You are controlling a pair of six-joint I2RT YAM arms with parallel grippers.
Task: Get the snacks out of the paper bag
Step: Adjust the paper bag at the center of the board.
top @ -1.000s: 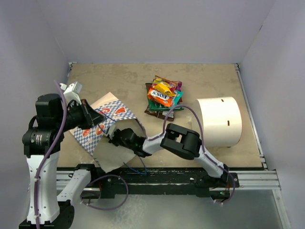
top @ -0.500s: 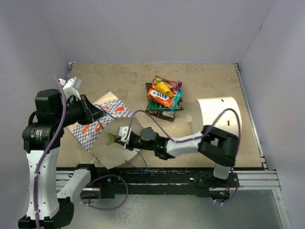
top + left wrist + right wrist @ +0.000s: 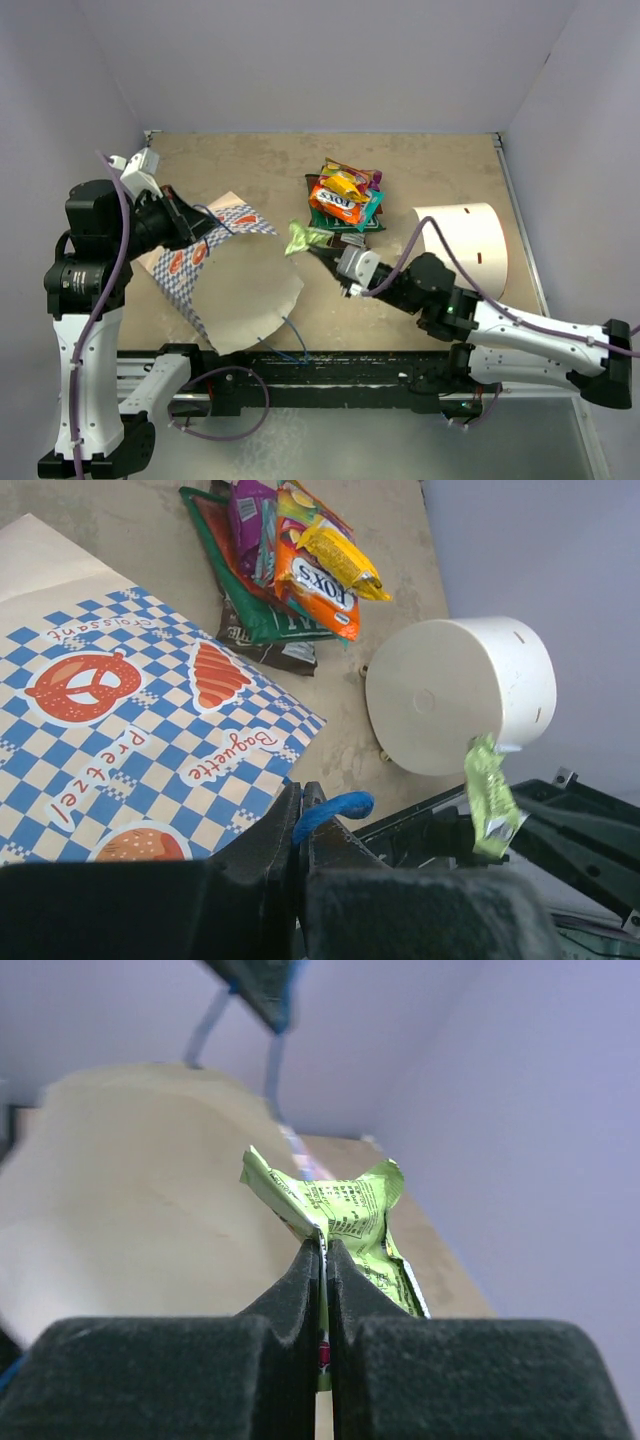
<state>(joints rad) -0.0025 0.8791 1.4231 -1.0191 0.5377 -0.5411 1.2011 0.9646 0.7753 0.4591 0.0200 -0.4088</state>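
The paper bag (image 3: 245,285), white with a blue checked side, lies at the front left, its mouth raised. My left gripper (image 3: 198,225) is shut on its blue string handle (image 3: 335,808), above the bag's checked face (image 3: 150,710). My right gripper (image 3: 320,253) is shut on a light green snack packet (image 3: 300,238) and holds it in the air between the bag and the pile; the right wrist view shows the jaws (image 3: 323,1245) pinching the packet (image 3: 350,1210). A pile of snacks (image 3: 345,200) in orange, yellow, green and purple lies mid-table; the left wrist view also shows this pile (image 3: 290,570).
A plain white cylinder (image 3: 460,255) lies on its side at the right, close to the right arm. Grey walls enclose the table on three sides. A metal rail (image 3: 350,375) runs along the front edge.
My right gripper has come out of the bag with the light green packet and moved right and back toward the pile. My left gripper has lifted the bag's handle slightly.
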